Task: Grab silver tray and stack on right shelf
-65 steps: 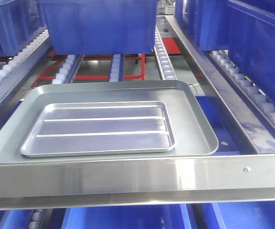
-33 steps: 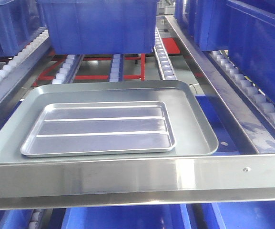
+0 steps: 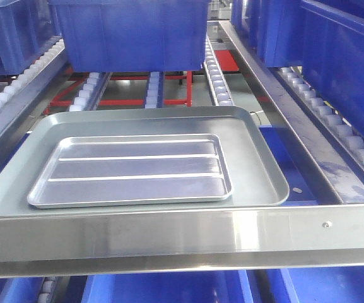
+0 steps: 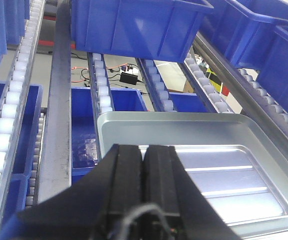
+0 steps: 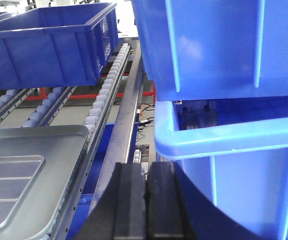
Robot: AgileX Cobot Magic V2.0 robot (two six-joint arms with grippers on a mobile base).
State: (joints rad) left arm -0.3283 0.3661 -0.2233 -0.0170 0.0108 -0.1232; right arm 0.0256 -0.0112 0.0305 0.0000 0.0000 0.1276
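The silver tray (image 3: 131, 170), shiny with two raised ridges, lies flat inside a larger dull-grey tray (image 3: 257, 151) on the roller rack with red framing (image 3: 125, 101), behind the broad front rail with small rivets (image 3: 323, 224). Neither gripper shows in the front view. In the left wrist view my left gripper (image 4: 144, 147) is shut and empty, above the left end of the silver tray (image 4: 233, 185). In the right wrist view my right gripper (image 5: 146, 165) is shut and empty, to the right of both trays, and the silver tray's corner (image 5: 4, 190) shows at the lower left.
A blue bin (image 3: 131, 31) stands on the rollers just behind the trays. More blue bins (image 3: 346, 57) fill the bay on the right, close beside my right gripper (image 5: 223, 50). A steel divider rail (image 3: 295, 132) separates the bays. Blue bins (image 3: 169, 287) sit on the level below.
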